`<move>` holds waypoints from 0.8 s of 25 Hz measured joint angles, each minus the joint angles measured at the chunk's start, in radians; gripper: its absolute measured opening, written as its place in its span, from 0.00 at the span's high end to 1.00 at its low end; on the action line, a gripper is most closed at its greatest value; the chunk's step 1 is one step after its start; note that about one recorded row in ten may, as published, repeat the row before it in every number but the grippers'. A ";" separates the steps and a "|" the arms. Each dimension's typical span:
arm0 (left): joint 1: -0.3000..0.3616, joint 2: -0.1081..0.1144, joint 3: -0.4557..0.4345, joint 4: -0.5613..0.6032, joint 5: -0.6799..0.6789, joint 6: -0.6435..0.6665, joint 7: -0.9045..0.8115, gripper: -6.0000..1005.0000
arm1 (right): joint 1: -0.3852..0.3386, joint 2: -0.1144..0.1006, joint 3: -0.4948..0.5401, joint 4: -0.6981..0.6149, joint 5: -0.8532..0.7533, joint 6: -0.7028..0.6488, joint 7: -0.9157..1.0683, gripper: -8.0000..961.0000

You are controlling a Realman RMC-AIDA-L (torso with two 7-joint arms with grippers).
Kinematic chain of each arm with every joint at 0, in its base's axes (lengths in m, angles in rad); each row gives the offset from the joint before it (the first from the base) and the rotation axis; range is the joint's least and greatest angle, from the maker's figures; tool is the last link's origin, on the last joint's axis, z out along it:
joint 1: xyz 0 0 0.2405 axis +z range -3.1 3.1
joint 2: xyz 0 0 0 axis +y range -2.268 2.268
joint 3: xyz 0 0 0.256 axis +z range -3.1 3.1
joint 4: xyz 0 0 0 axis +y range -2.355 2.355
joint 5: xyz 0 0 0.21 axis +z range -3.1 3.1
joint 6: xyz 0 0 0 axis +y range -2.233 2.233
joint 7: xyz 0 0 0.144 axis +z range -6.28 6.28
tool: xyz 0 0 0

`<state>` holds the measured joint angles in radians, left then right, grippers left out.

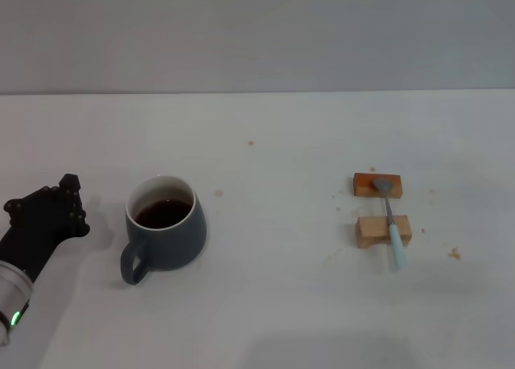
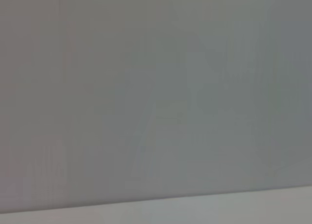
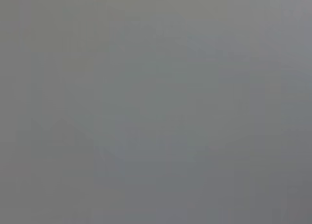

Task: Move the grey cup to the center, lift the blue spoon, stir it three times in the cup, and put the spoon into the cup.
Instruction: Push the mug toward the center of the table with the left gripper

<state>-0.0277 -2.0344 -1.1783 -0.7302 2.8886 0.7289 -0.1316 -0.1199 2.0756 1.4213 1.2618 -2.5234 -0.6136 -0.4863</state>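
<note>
The grey cup [image 1: 165, 231] stands upright on the white table [image 1: 273, 305], left of the middle, with dark liquid inside and its loop handle toward the front left. The blue spoon [image 1: 389, 215] lies at the right across two small wooden blocks, its metal bowl on the far block [image 1: 366, 184] and its pale blue handle over the near block [image 1: 372, 232]. My left gripper [image 1: 74, 207] is at the table's left, a short way left of the cup and apart from it, holding nothing. My right gripper is out of view. The right wrist view shows only blank grey, the left also a pale strip of table along the bottom.
A few small crumbs or stains [image 1: 455, 254] dot the table near the blocks and toward the back [image 1: 251, 143]. A grey wall [image 1: 257, 31] rises behind the table's far edge.
</note>
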 joint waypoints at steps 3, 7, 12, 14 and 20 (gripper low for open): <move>-0.035 -0.005 -0.001 0.039 0.000 0.000 0.000 1.00 | -0.007 0.001 -0.004 0.008 0.000 0.000 0.000 0.18; -0.071 -0.015 0.007 0.066 0.000 0.000 0.001 1.00 | -0.014 0.001 -0.007 0.017 0.000 0.000 0.000 0.18; -0.087 -0.018 0.047 0.053 -0.001 -0.001 0.000 1.00 | -0.015 0.001 -0.009 0.021 -0.001 0.000 0.000 0.18; -0.089 -0.018 0.065 0.045 0.000 -0.001 -0.002 1.00 | -0.016 0.001 -0.010 0.022 -0.001 0.000 0.000 0.18; -0.080 -0.017 0.112 0.018 0.000 -0.001 0.001 1.00 | -0.019 0.000 -0.011 0.022 -0.001 0.000 -0.002 0.18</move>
<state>-0.1080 -2.0518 -1.0659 -0.7124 2.8883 0.7281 -0.1306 -0.1384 2.0757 1.4098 1.2842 -2.5242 -0.6136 -0.4883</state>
